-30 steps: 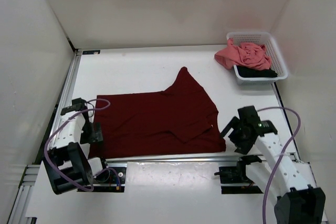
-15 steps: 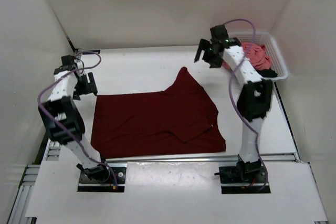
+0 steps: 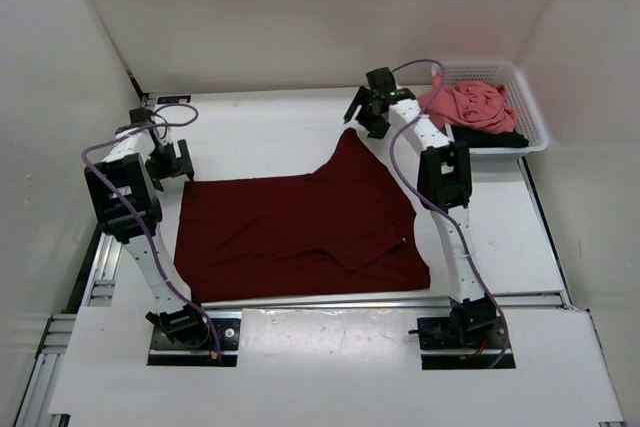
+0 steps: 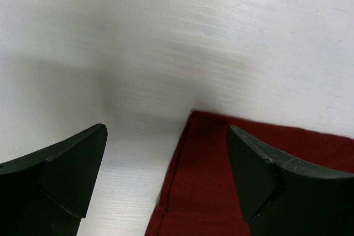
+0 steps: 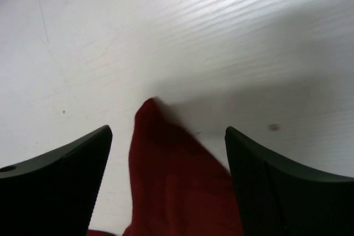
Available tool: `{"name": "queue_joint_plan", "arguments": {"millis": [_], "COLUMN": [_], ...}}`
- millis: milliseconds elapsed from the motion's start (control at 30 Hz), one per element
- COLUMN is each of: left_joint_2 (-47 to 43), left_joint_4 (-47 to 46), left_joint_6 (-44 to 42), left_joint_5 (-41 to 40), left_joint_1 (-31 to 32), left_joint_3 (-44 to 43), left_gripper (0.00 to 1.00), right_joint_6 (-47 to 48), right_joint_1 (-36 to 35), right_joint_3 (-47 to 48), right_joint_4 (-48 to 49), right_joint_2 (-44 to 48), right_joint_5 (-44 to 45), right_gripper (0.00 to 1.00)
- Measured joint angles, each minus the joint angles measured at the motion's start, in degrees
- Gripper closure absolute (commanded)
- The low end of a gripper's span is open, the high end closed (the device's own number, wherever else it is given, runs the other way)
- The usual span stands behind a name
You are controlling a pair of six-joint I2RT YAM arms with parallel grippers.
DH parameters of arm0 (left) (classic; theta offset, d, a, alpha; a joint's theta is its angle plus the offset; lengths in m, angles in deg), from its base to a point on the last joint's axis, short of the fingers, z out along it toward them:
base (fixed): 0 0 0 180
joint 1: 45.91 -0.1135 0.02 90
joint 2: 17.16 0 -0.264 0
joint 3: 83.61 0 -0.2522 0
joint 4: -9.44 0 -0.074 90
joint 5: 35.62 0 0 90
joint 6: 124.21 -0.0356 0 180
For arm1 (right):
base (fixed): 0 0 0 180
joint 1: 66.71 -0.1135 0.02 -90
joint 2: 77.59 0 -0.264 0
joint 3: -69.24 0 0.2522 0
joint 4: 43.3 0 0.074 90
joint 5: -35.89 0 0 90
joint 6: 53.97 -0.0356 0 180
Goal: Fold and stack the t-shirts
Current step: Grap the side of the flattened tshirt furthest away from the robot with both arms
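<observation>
White walls close in a white table (image 3: 270, 137), seen from above with both arm bases at the bottom edge of the frame. A dark maroon t-shirt (image 3: 290, 232) lies spread flat across the middle of the table, with one pointed corner reaching up toward the top centre and a smaller fold of cloth lying over it toward the lower right.

At the left of the frame, the left gripper (image 3: 170, 167) hangs just above the shirt's upper left corner. In the left wrist view this gripper (image 4: 166, 131) has its two dark fingers (image 4: 72, 175) spread wide with nothing between them. The maroon corner (image 4: 232, 181) lies flat on the table below, inside the gap and nearer the finger on the right of that picture.

At the top centre, the right gripper (image 3: 362, 119) hangs over the shirt's pointed tip. In the right wrist view the right gripper (image 5: 167, 131) is also spread wide and holds nothing. The tip of the maroon cloth (image 5: 171, 181) lies on the table between its fingers (image 5: 271, 186), roughly centred in the gap.

A white mesh basket (image 3: 533, 107) sits in the upper right corner of the table. A salmon pink t-shirt (image 3: 465, 107) is heaped in it and spills over its left rim, and a black t-shirt (image 3: 492, 139) shows underneath along the basket's lower edge.
</observation>
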Motion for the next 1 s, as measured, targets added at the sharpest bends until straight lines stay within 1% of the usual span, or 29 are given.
{"name": "queue_joint_plan", "arguments": {"millis": [67,167,267,300,400,433,467,500,600,667,700,733,833,933,1000], "left_joint_2": [0.6,1.2,1.5,1.5,1.5,1.6,1.6,1.9,2.3,2.3,2.0,1.7,0.9,0.8,0.9], "left_joint_4": [-0.2,-0.6,-1.0,-1.2,-1.3,-1.4,-1.4,-1.5,-1.9,-2.1,-2.4,-2.6,-2.5,-2.6,-2.4], "left_joint_6": [0.0,0.0,0.0,0.0,0.0,0.0,0.0,0.1,0.0,-0.1,0.0,-0.1,0.0,0.0,0.1], "left_joint_5": [0.1,0.3,0.6,0.6,0.8,0.9,1.1,1.3,2.9,3.8,4.5,5.0,6.8,6.6,6.4], "left_joint_1": [0.2,0.3,0.4,0.5,0.5,0.5,0.5,0.4,0.5,0.6,0.7,0.7,1.0,1.4,1.6], "left_joint_3": [0.0,0.0,0.0,0.0,0.0,-0.1,-0.2,-0.5,-1.1,-1.0,-0.6,-0.3,0.8,0.9,1.0], "left_gripper": [0.00,0.00,0.00,0.00,0.12,0.17,0.26,0.28,0.30,0.22,0.17,0.08,0.07,0.22,0.36], "right_joint_6": [-1.7,-3.5,-4.7,-4.9,-5.5,-5.7,-5.7,-6.1,-6.5,-6.3,-6.0,-5.8,-4.3,-2.8,-1.8], "right_joint_1": [-1.6,-3.6,-4.8,-4.9,-4.6,-4.5,-4.3,-4.3,-4.1,-4.1,-4.1,-4.1,-4.1,-4.1,-4.1], "right_joint_3": [0.0,0.0,-0.7,-0.8,-1.1,-1.1,-1.1,-1.1,-1.6,-3.0,-4.0,-5.2,-8.0,-10.6,-12.2], "right_joint_4": [0.3,0.5,0.4,0.4,-0.3,-0.6,-1.0,-1.2,-1.1,-0.3,0.1,0.4,0.4,0.2,0.0], "right_joint_2": [-0.8,-1.4,-1.4,-1.4,-1.5,-1.5,-1.5,-1.6,-1.6,-0.8,-0.2,0.5,2.4,4.3,5.6], "right_joint_5": [0.1,0.2,0.8,0.9,1.6,1.9,2.1,2.3,2.6,2.8,2.8,2.8,2.7,2.8,2.9], "right_gripper": [0.19,0.27,0.40,0.51,0.82,0.99,1.00,1.00,1.00,1.00,1.00,1.00,1.00,1.00,1.00]}}
